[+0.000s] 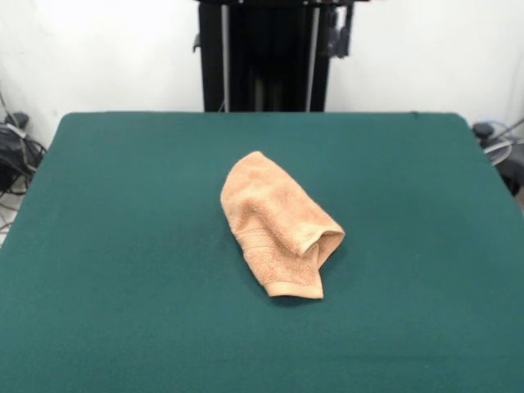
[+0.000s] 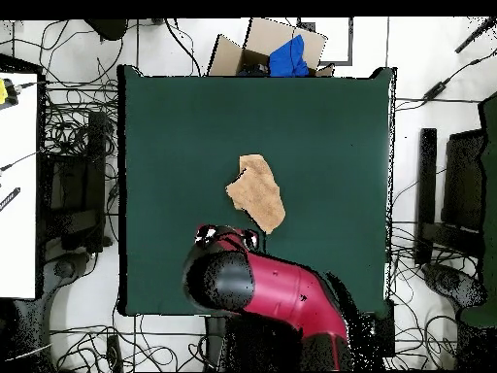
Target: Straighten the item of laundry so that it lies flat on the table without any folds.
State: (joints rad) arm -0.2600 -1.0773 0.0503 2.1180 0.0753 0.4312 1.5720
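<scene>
The item of laundry (image 1: 278, 223), a peach-orange terry towel, lies crumpled near the middle of the table (image 1: 115, 246). It is folded over on itself, with a rolled opening at its right end and a hemmed edge toward the front. From above, the towel (image 2: 257, 192) is an uneven lump on the green table (image 2: 175, 126). The red and black arm (image 2: 272, 291) reaches over the table's bottom edge, its end a little short of the towel. The gripper shows in the overhead view and at the top edge of the front view.
A cardboard box (image 2: 262, 49) holding something blue sits just past the table's top edge in the overhead view. Cables cover the floor on all sides. A white desk (image 2: 17, 185) stands at the left and black equipment (image 2: 456, 194) at the right.
</scene>
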